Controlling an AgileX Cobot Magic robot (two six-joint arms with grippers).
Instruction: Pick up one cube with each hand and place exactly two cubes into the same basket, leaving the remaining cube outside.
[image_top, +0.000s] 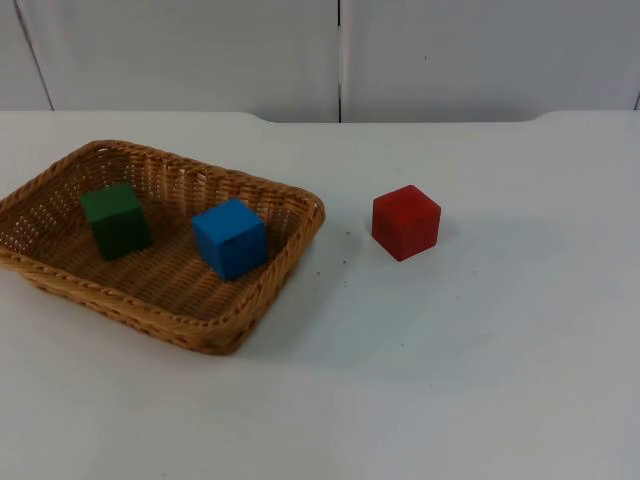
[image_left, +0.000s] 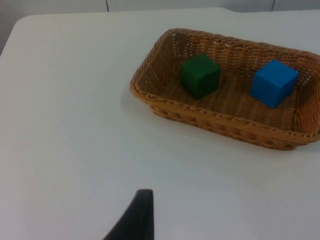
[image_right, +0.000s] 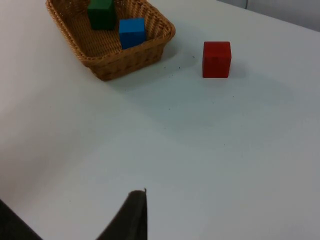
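A woven wicker basket (image_top: 120, 303) lies on the left half of the white table. Inside it a green cube (image_top: 116, 219) sits toward the left and a blue cube (image_top: 230, 238) toward the right, a small gap between them. A red cube (image_top: 406, 221) stands alone on the table to the right of the basket. My left gripper (image_left: 136, 220) hangs over bare table, well back from the basket (image_left: 225, 125) with the green cube (image_left: 200, 75) and blue cube (image_left: 273, 83). My right gripper (image_right: 131, 217) hovers far from the red cube (image_right: 216, 59), the basket (image_right: 125, 59) beyond.
The grey partition wall (image_top: 340, 55) closes off the table's far edge. White table top (image_top: 480, 360) stretches in front of and to the right of the red cube.
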